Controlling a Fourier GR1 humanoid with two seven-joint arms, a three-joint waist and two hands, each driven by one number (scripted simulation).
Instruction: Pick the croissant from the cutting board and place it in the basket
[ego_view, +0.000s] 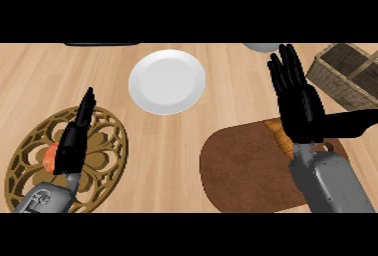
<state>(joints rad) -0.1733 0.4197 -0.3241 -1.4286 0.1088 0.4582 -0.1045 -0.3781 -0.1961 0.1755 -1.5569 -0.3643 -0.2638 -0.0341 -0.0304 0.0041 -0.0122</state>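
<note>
The croissant (278, 134) is golden brown and lies at the upper right of the round brown cutting board (244, 170); only a strip of it shows beside my wrist. My right hand (299, 107) hovers over it with fingers straight and pointing away, thumb spread out to the right, holding nothing. The wicker basket (347, 75) with inner dividers stands at the far right edge, just to the right of the fingers. My left hand (74, 137) is open, fingers straight, edge-on over a gold openwork trivet (107, 150) at the lower left.
A white plate (167, 81) sits at the upper middle of the wooden counter. An orange-red object (50, 155) lies on the trivet, partly hidden by the left hand. A pale round object (260, 47) and a dark one (100, 44) peek in along the top edge.
</note>
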